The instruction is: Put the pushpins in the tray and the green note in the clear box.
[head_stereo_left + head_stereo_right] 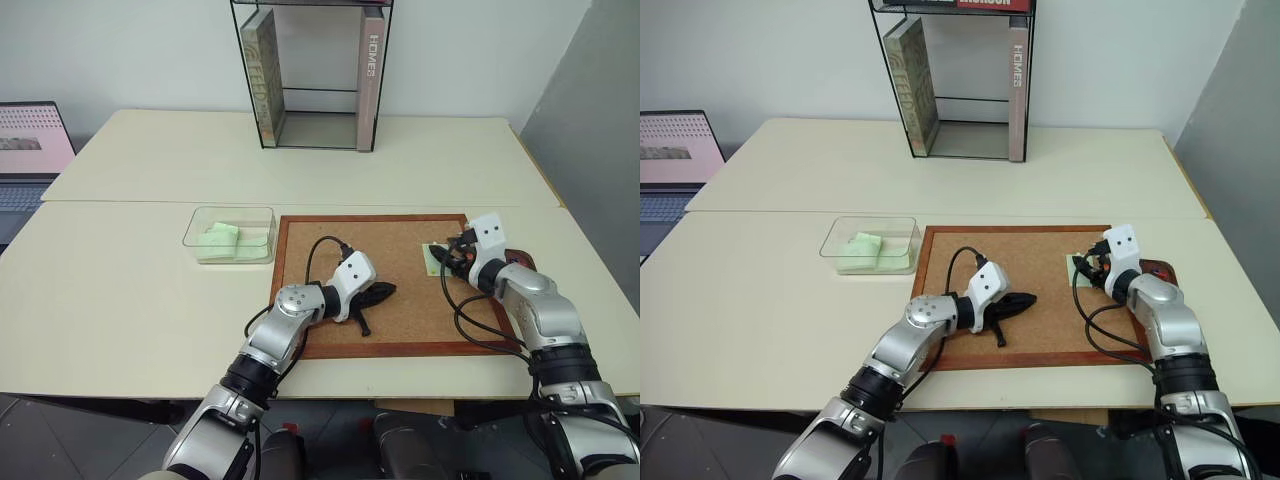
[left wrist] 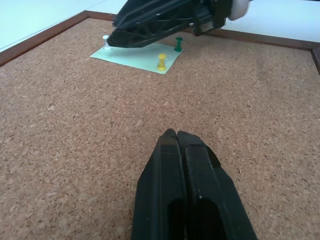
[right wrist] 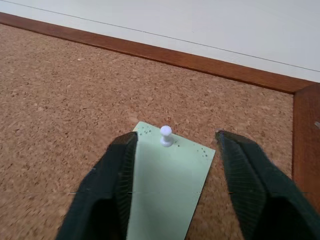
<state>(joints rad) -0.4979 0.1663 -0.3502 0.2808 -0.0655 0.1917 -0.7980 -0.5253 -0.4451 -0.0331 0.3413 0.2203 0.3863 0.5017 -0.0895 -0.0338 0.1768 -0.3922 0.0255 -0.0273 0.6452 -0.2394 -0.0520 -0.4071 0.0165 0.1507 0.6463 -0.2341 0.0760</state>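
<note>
The green note [image 3: 167,185] lies pinned flat near the right edge of the corkboard [image 1: 400,235]. A white pushpin [image 3: 165,135] stands at one end of it, with a yellow pushpin [image 2: 161,61] and a green pushpin [image 2: 178,45] at the other. My right gripper [image 3: 175,142] hangs low over the note, open, one finger on each side of the white pin and apart from it. My left gripper [image 2: 177,135] rests shut and empty on the middle of the cork. The tray [image 1: 1158,268] peeks out behind my right wrist. The clear box [image 1: 230,235] stands left of the board.
Crumpled pale green papers [image 1: 220,240] lie inside the clear box. A black-framed glass stand [image 1: 315,75] with books is at the back of the table. A laptop [image 1: 30,150] sits at the far left. The corkboard's raised wooden frame [image 3: 200,60] runs just beyond the note.
</note>
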